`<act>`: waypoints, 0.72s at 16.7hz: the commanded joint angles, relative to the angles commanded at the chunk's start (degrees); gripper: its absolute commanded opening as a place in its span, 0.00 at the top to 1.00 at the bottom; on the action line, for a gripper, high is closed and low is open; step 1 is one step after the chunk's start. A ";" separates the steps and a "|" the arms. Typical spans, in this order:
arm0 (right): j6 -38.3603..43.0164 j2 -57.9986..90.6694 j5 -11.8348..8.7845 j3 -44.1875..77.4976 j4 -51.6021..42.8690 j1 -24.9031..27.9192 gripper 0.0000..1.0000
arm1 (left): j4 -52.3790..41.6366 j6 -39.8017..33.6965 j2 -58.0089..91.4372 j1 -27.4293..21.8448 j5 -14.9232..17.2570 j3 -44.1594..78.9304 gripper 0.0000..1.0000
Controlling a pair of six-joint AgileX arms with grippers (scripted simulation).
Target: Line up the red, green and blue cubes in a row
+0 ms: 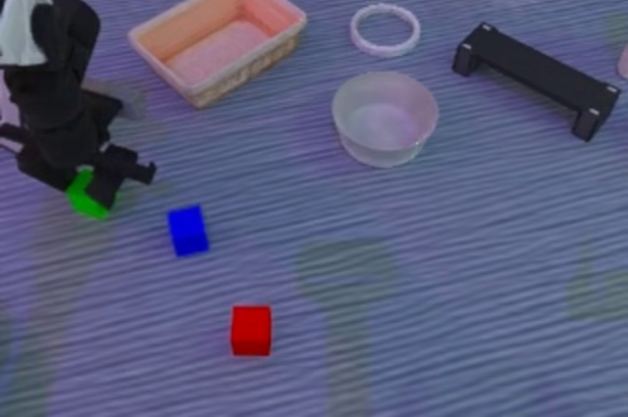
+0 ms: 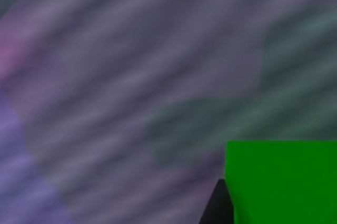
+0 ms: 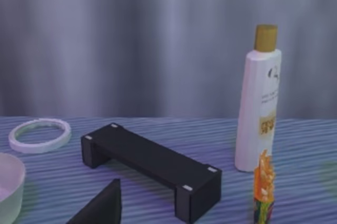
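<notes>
Currently L gripper point(image 1: 93, 186) jaws clenched on green cube point(image 1: 86, 197); off-centre grip may let it twist, misaligning w/ blue cube point(image 1: 187, 231), red cube point(image 1: 251, 330).

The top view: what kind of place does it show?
Probably a simulated tabletop test scene: a striped purple table against a grey curtain, with unrelated props, such as a basket, a clear bowl and coloured cubes.

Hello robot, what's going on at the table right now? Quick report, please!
Left gripper on the green cube, table's left side. Right arm out of the top view. Blue cube and red cube loose, apart, not yet in a row. Nothing between them.
</notes>
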 joint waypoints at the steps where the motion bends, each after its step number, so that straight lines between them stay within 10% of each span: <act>1: 0.00 0.00 0.00 0.00 0.00 0.00 0.00 | 0.00 0.00 0.00 0.00 0.00 0.00 1.00; 12: 0.00 0.00 0.00 0.00 0.00 0.00 0.00 | -11.33 -0.22 -5.25 0.88 0.25 6.41 1.00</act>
